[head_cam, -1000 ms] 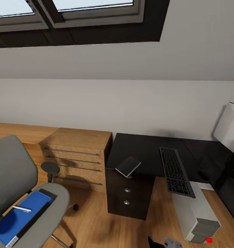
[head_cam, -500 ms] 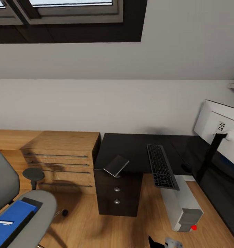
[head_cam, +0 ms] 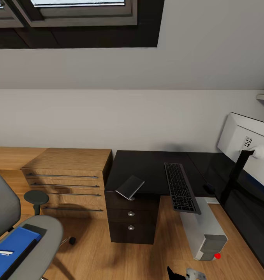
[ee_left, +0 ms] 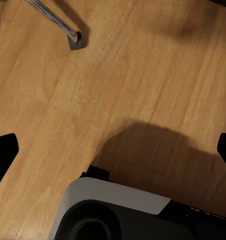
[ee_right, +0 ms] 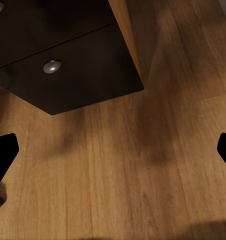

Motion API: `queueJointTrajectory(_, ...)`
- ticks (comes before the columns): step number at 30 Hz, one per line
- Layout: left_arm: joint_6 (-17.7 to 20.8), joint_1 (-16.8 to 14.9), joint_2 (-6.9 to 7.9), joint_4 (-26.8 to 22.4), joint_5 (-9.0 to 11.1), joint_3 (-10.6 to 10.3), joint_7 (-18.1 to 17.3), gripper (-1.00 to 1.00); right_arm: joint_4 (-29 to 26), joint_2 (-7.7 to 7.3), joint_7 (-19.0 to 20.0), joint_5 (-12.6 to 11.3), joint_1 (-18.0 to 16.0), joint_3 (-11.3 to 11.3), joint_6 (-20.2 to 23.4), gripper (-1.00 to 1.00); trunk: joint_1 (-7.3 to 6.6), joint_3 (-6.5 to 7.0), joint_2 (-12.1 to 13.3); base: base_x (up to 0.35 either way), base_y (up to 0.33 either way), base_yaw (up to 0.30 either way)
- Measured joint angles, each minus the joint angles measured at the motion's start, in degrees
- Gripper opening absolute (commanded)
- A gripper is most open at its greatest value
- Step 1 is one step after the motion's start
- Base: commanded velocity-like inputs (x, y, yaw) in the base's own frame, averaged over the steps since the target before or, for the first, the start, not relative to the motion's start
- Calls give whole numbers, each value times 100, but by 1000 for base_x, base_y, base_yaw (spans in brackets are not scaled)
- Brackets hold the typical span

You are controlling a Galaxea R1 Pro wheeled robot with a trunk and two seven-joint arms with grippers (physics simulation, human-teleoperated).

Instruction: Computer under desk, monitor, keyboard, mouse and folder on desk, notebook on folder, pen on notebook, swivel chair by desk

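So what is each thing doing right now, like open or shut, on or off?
Desk drawers: all shut.
Wooden chest: drawers shut.
Keyboard: lying flat on the desk, front end past the edge.
Folder: closed, flat on the chair.
Left claw: open.
Right claw: open.

Bare wood floor open before the drawer unit. Chair crowds one side, computer tower the other. Keyboard overhangs the desk edge above the tower.
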Motion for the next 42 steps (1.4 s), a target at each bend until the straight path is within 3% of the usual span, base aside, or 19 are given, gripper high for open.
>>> queueJointTrajectory(8, -17, 0, -43, -68, -14, -17, 16, 100, 0, 4, 1, 8, 0, 1, 0, 100, 0, 0, 0, 0, 0, 0)
queueJointTrajectory(15, 38, 0, -331, -536, -123, -41, 63, 100, 0, -1, 1, 15, 0, 1, 0, 100, 0, 0, 0, 0, 0, 0)
queueJointTrajectory(17, 60, 0, -383, -649, -234, -44, 71, 100, -3, -4, 1, 15, 0, 0, 0, 100, 0, 0, 0, 0, 0, 0)
queueJointTrajectory(18, 226, -1, -476, -1021, -666, -34, 187, 100, -6, -11, 1, 15, 0, -1, 0, 100, 0, 1, 0, 0, 0, 0)
queueJointTrajectory(21, 559, 0, -521, -1317, -984, -16, 515, 100, -7, -17, 1, 15, 0, 0, -3, 100, 0, 0, 0, 0, 0, 0)
queueJointTrajectory(25, 907, 1, -554, -1522, -1137, -16, 842, 100, -6, -16, 1, 16, 0, 1, -3, 100, 0, 0, 0, 0, 0, 0)
queueJointTrajectory(34, 1046, 0, -540, -1510, -1185, 4, 993, 100, -1, -18, -7, 16, 1, 1, -76, 100, 0, 0, 0, 0, 0, -115)
queueJointTrajectory(42, 747, 0, -529, -1248, -1187, 9, 1003, 100, -2, -12, -14, 17, 8, 2, -276, 100, 0, 0, 0, 0, 0, -243)
